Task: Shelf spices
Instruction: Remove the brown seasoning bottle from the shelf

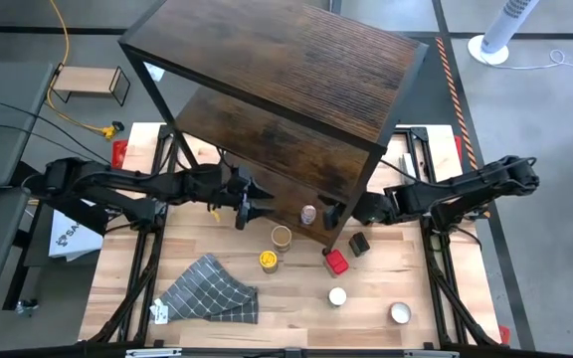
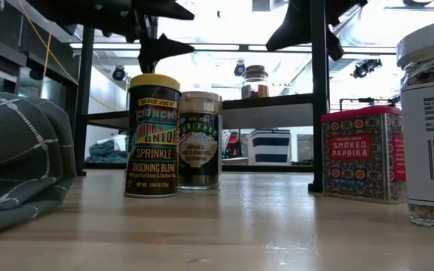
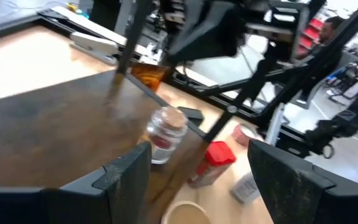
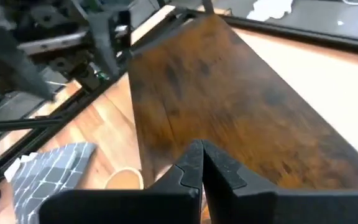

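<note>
The shelf (image 1: 277, 75) of dark wood boards on a black frame stands at the table's middle. A small clear jar (image 1: 309, 214) with a tan stopper stands on its lowest board (image 3: 55, 130), also in the left wrist view (image 3: 165, 134). On the table in front of it stand a tan-lidded jar (image 1: 282, 237), a yellow-lidded jar (image 1: 268, 261), a red tin (image 1: 336, 262), a dark jar (image 1: 359, 244) and two white-lidded jars (image 1: 337, 296) (image 1: 400, 313). My left gripper (image 1: 252, 199) hovers open at the shelf's left front. My right gripper (image 1: 331, 212) is shut over the lowest board's right end (image 4: 229, 93).
A grey checked cloth (image 1: 207, 290) lies bunched near the table's near left edge. The shelf's thin black front legs (image 2: 316, 98) stand on either side of the two grippers. A small light-wood stand (image 1: 90, 82) sits off the table at far left. Bare wood lies along the near edge.
</note>
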